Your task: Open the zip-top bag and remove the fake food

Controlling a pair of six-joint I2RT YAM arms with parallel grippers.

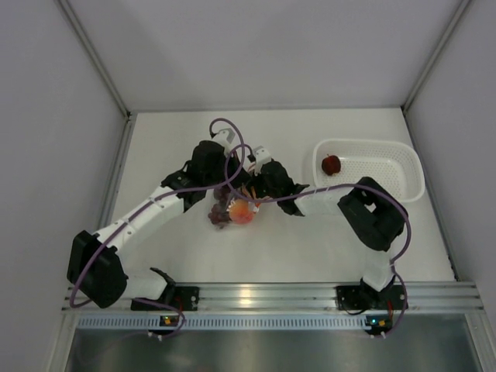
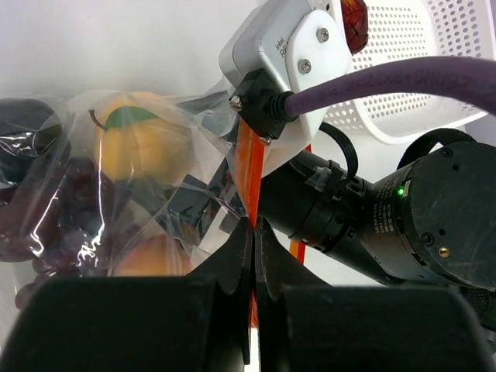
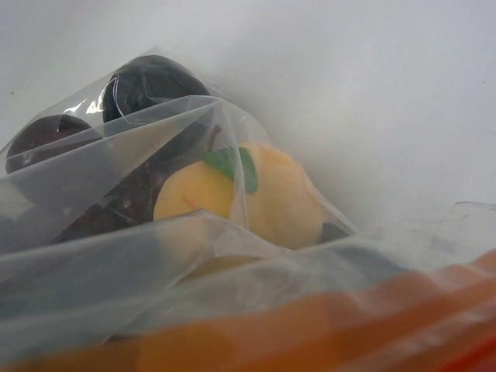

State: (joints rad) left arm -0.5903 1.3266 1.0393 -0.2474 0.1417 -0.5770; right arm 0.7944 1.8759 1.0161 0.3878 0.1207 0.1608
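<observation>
1. zip-top bag [image 2: 116, 194] sits mid-table between the two grippers. Its red-orange zip strip [image 2: 246, 167] runs near-upright in the left wrist view, and the bag body trails off to the left of it.
2. In the top view the zip edge faces the right side and the filled end faces the left side.
3. fake food inside: orange-yellow fruit [image 3: 248, 194] with a green leaf, grape bunch [image 2: 46, 225], dark round pieces [image 3: 151, 81].
4. left gripper [image 2: 253, 232] has its fingers pressed together on the zip strip.
5. right gripper [image 1: 256, 194] is at the bag mouth, with its fingers wide open.
6. The right arm's camera housing [image 2: 287, 46] and purple cable [image 2: 403, 77] crowd the strip.
7. white perforated basket [image 1: 403, 151] is to the right, well apart, with one dark red fruit [image 1: 332, 164] in it.
8. white table [image 1: 310, 248] — grey walls [image 1: 46, 116] around it.
</observation>
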